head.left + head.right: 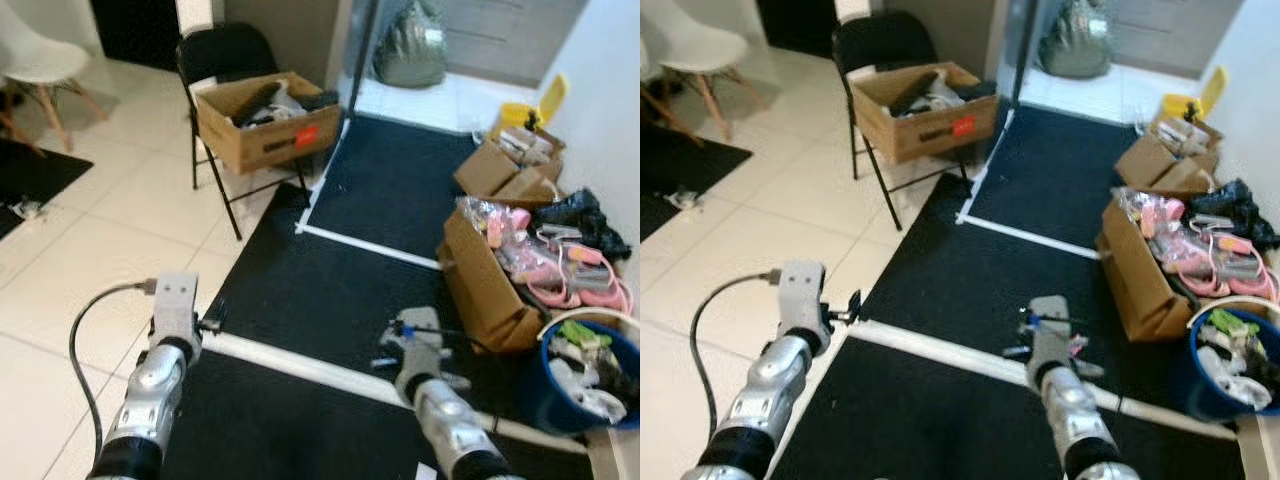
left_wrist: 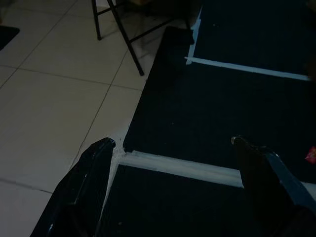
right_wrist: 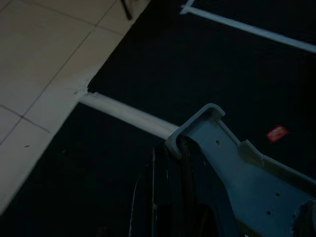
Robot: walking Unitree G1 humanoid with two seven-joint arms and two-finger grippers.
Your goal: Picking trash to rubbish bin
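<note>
The left gripper [image 2: 173, 148] is spread wide over the black floor mat [image 1: 330, 290]. The right gripper [image 3: 168, 182] is pressed together, holding a blue-grey plastic piece. A tiny red scrap of wrapper [image 3: 277, 133] lies flat on the mat near it. It looks light and thin, so pinch its edge. There is lots of room around. The round blue rubbish bin [image 1: 560, 405] sits by the right wall.

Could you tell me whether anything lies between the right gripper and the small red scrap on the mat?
Something does: the blue-grey plastic piece in the right gripper juts out between its fingers and the red scrap.

matt black carpet mats [image 1: 380, 190], glossy pale floor tiles [image 1: 110, 230], brown cardboard boxes [image 1: 262, 125].
</note>
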